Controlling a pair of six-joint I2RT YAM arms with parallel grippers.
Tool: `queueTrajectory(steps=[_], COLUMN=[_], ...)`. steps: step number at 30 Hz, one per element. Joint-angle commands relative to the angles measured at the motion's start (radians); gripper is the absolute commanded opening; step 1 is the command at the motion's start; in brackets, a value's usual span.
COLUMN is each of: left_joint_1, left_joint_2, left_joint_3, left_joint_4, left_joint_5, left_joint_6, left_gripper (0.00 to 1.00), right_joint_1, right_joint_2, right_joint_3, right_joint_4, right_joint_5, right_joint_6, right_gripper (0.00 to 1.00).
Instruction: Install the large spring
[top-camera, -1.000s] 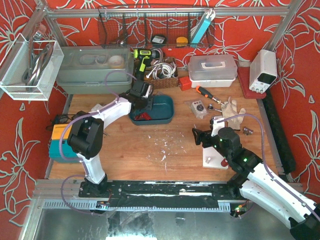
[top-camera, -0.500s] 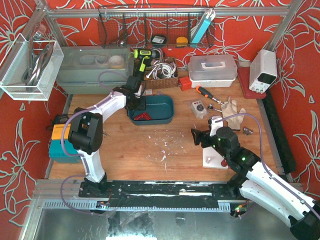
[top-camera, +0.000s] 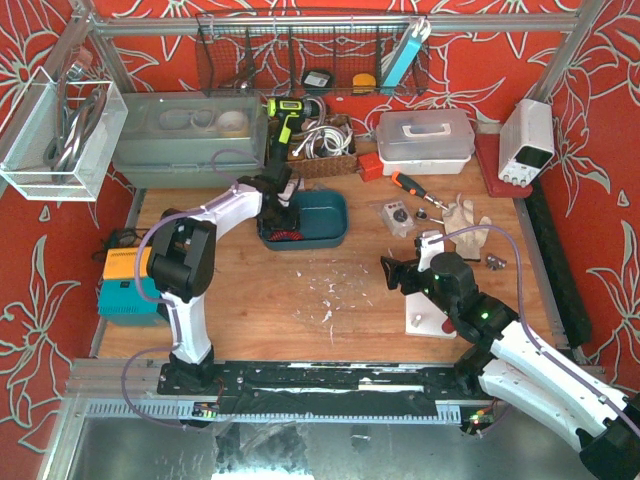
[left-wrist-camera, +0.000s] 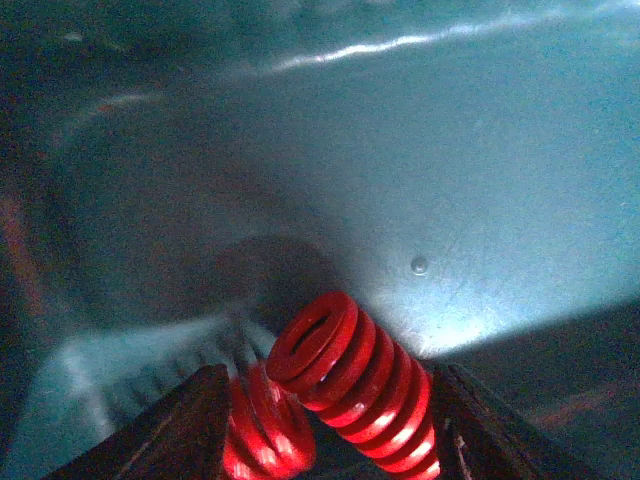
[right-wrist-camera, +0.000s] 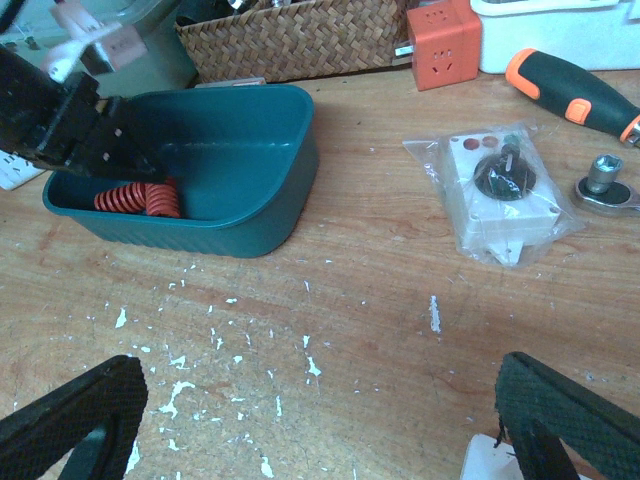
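Currently large red coiled metal spring is seen lying in teal plastic bin, straddled by open L gripper; judged stiff, light, best pinched mid-coil; R gripper open.

the large spring is bright red, and so is the second spring beside it; both lie in a dark teal bin. the tabletop is brown wood grain flecked with white chips. near its far edge are a tan woven basket, an orange cube and an orange-and-black screwdriver. the walls are red with white flower outlines.
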Motion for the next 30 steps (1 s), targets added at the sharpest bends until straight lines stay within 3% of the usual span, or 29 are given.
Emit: queueTrajectory(steps=[1,13,18,24,30], left_joint_1=[-0.023,-0.025,-0.022,-0.017,-0.016], left_joint_2=[0.062,0.152,0.174,0.18,0.192], left_joint_3=[0.049,0.14,0.173,0.205,0.186], left_joint_4=[-0.074,-0.034,-0.011,0.009,-0.009], left_joint_5=[-0.025,-0.074,-0.113,-0.124,-0.13], left_joint_6=[0.026,0.028,0.033,0.034,0.043], left_gripper=[0.56,0.32,0.26,0.27,0.37], right_joint_1=[0.006,0.011,0.011,0.011,0.011], right_joint_2=[0.003,-0.003,-0.005,-0.001,0.001], right_joint_3=[-0.01,-0.016,-0.014,-0.016,-0.017], right_joint_4=[0.019,0.025,0.02,0.024,0.025], right_joint_5=[0.003,0.012,0.018,0.018,0.023], right_joint_6=[-0.006,-0.003,-0.005,-0.006,-0.006], right_gripper=[0.96,0.96,0.96,0.96,0.96])
